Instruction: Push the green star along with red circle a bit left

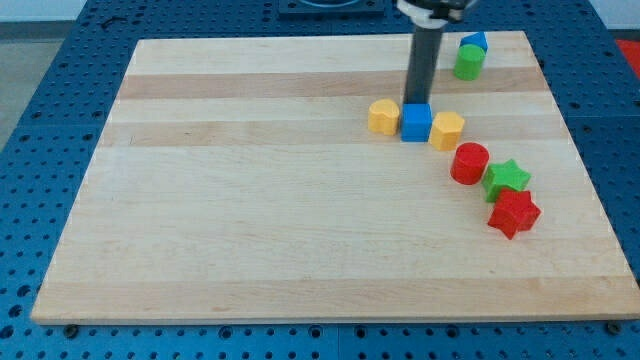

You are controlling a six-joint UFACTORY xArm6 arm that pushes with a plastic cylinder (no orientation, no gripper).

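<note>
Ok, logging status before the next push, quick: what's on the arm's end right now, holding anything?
No claw: the arm ends in a rod.
My tip holds nothing; it sits just behind the blue cube, up-left of the red circle and green star.

Looking like a robotics lab or test bench. Lying flat as a work surface, a pale wooden board [300, 200], resting on a blue metal table [40, 120] drilled with a regular grid of mounting holes, showing all round the board. Scattered toward the board's right side, small plain coloured blocks, looking like test pieces. Coming down over the board's top edge, a dark rod of a machine arm.
</note>
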